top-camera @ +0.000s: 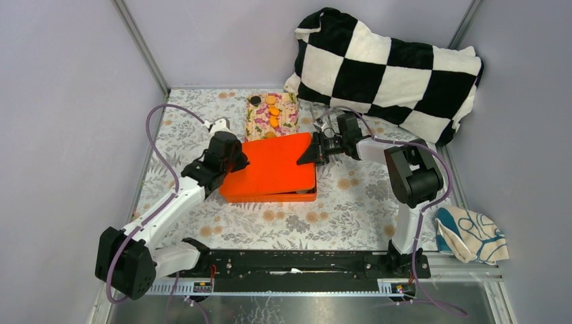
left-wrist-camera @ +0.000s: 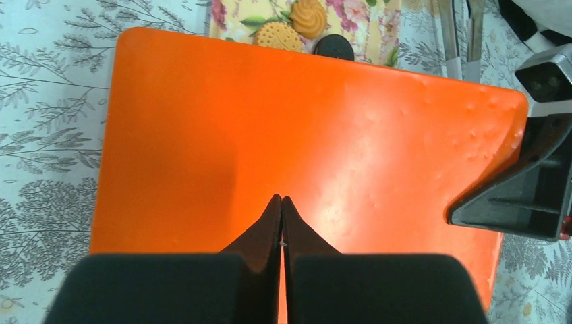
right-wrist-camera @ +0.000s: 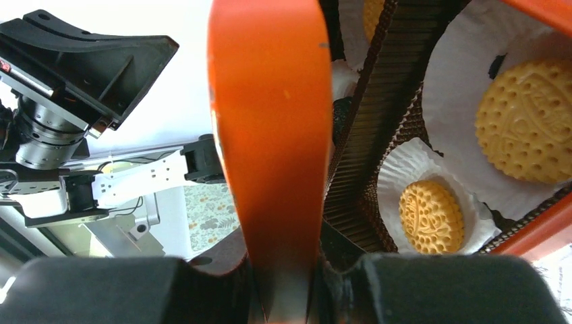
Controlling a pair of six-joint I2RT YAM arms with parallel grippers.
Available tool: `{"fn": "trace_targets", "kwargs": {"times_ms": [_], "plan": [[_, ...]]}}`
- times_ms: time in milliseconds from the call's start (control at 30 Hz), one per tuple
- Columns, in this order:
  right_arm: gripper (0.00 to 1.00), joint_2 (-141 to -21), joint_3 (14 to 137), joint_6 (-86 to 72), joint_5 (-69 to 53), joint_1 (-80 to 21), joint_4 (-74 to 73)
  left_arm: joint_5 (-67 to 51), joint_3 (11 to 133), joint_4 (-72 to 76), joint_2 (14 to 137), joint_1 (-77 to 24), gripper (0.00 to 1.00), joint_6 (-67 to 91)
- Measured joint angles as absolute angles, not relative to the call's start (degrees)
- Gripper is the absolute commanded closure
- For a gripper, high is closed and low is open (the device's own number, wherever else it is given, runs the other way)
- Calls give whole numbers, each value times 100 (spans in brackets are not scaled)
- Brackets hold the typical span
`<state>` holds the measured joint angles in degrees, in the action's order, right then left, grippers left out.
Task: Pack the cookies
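An orange lid [top-camera: 273, 165] lies tilted over the orange box [top-camera: 297, 196]. My right gripper [top-camera: 311, 152] is shut on the lid's right edge [right-wrist-camera: 270, 135] and holds that side up. Under it, yellow cookies [right-wrist-camera: 432, 216] sit in white paper cups [right-wrist-camera: 465, 88] inside the box. My left gripper [top-camera: 239, 160] is shut and empty, its tips [left-wrist-camera: 281, 200] on or just above the lid's top [left-wrist-camera: 202, 135]. More cookies [top-camera: 272, 108], orange and one black [top-camera: 255, 100], lie on a floral tray [top-camera: 289, 116] behind the box; they also show in the left wrist view [left-wrist-camera: 309, 17].
A black-and-white checked pillow [top-camera: 388, 67] lies at the back right. A folded patterned cloth [top-camera: 469, 233] sits at the right edge near the right arm's base. Grey walls close in the floral tablecloth [top-camera: 337, 216] on three sides.
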<state>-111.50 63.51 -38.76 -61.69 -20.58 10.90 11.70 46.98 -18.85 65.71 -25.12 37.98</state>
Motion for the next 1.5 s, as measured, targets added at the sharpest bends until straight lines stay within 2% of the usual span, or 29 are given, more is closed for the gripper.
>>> {"fn": "trace_targets", "kwargs": {"times_ms": [100, 233, 533, 667, 867, 1233, 1500], "plan": [[97, -11205, 6381, -3697, -6226, -1964, 934, 1173, 4644, -1715, 6619, -2591, 100, 3802], [88, -11238, 6381, -3503, -6281, -1848, 803, 1155, 4488, -1490, 6751, -2674, 100, 3824], [54, -11301, 6425, -3277, -5972, -1730, 370, 978, 4115, -1188, 7002, -2827, 100, 3946], [46, -11275, 6482, -3352, -5625, -1658, 5, 845, 3929, -967, 7070, -2871, 100, 4029], [44, -11021, 6543, -3328, -5046, -1529, -285, 701, 3747, -862, 7135, -2917, 100, 4139], [44, -10300, 6560, -3100, -3146, -1334, -1380, 493, 3745, -580, 7408, -2932, 100, 4189], [39, -9684, 6552, -2963, -2112, -1264, -1881, 224, 3754, 73, 7767, -3002, 100, 4278]]}}
